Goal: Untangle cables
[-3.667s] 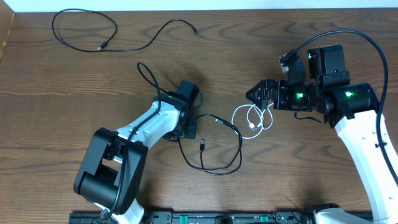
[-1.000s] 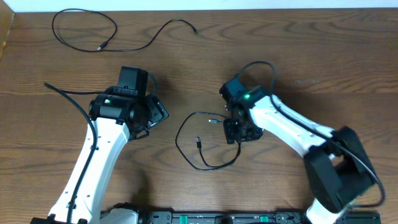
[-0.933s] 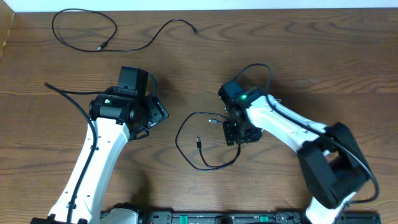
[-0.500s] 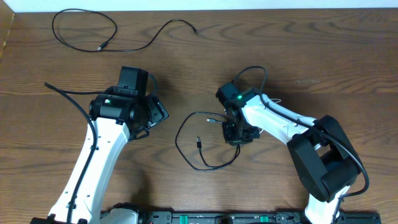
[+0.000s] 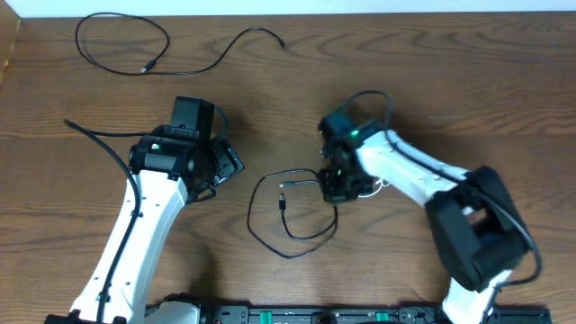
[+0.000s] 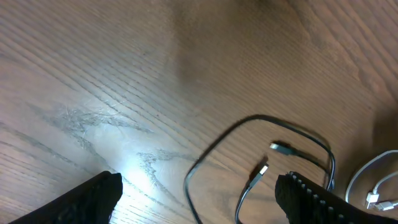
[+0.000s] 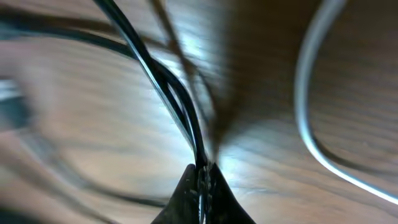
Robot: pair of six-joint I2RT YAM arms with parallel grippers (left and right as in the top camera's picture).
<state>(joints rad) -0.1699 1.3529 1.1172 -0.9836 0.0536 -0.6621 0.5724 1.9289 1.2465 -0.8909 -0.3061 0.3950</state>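
Right jaws: the right gripper [image 7: 202, 179] is closed to a fine pinch on the central black cable [image 5: 288, 236]. What looks like two strands runs into the tips, though blur makes that uncertain.
Left jaws: the left gripper [image 6: 199, 186] is spread wide and holds nothing, hanging left of the loop.
Held cable: its loop lies mid-desk toward the near edge, with both plug ends lying inside the loop.
White cable [image 7: 309, 124]: just beside the pinch on its right, curving clear of the black strand. From above it is mostly hidden under the right arm.
Other black cable [image 5: 168, 40]: by the far-left corner of the desk [image 5: 468, 81], well apart and already free.
Step in hand: probably drawing the black loop away from the white one.
Doing it well: pull low and slowly toward the left edge, away from the white curve. Keep the pinch light enough that a doubled strand can slip into a single line.
Watch for: the white cable creeping along, which would mean a crossing is hidden under the arm.
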